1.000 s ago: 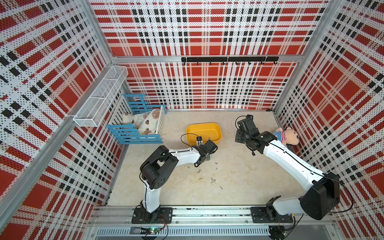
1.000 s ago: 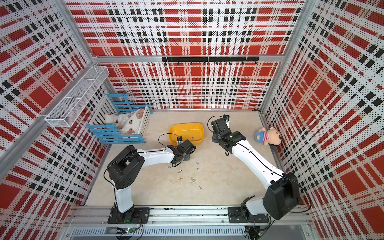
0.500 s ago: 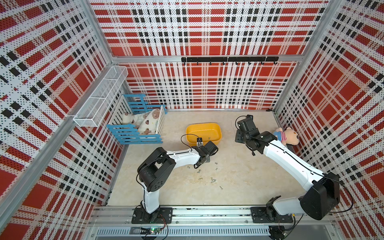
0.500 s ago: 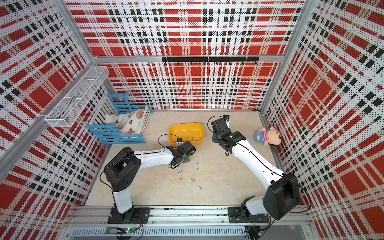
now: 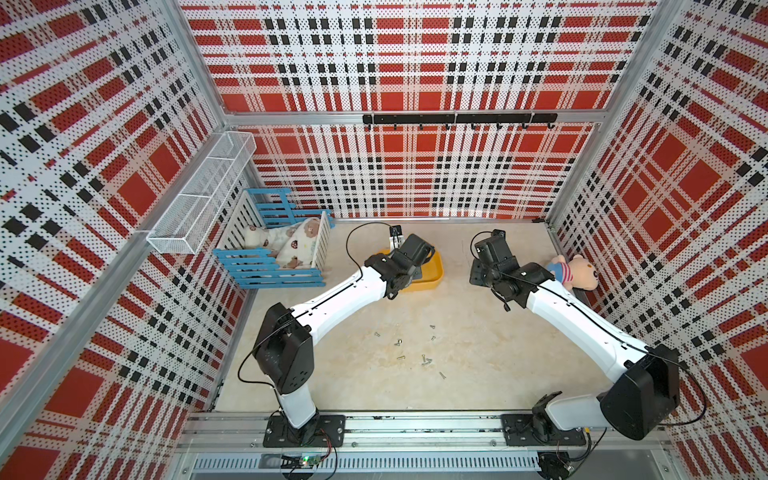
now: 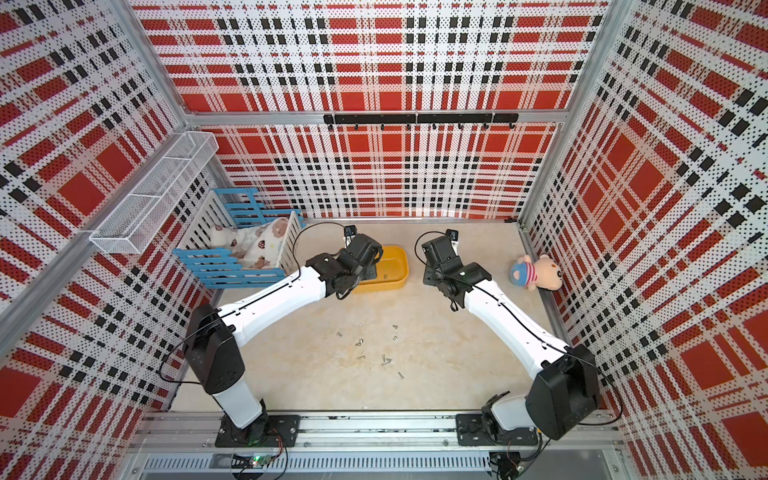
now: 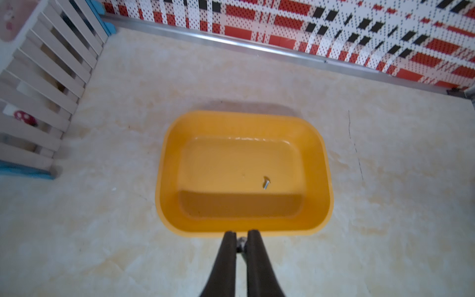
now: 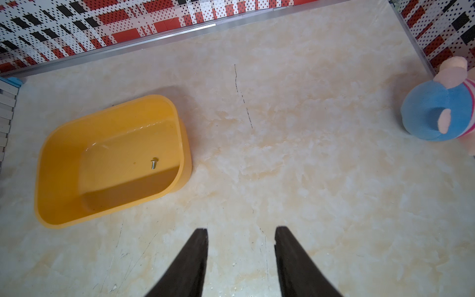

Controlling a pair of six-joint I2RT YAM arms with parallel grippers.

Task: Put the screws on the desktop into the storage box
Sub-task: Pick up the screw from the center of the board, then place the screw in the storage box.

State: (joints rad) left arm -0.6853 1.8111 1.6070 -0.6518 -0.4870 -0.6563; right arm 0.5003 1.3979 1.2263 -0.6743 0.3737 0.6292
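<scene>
Screw [image 7: 240, 244] pinched tight in my left gripper [image 7: 241, 232], tips right at storage box [image 7: 164, 159] rim. 1 more screw [image 7: 266, 183] lies inside. Other screws [image 5: 424, 360] scattered on desktop [image 5: 478, 340], well away. Right gripper [image 8: 241, 230]: open, empty, beside box.

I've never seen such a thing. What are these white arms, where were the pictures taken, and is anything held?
This is a robot: a left arm and a right arm, each ending in a two-fingered claw. The two wide pictures look down from overhead; the two close ones come from cameras on the wrists. On the desktop lie several loose screws, a yellow storage box with one screw inside, a slatted crate and a plush toy. The left claw is shut on a screw by the box's rim; the right claw is open and empty.
</scene>
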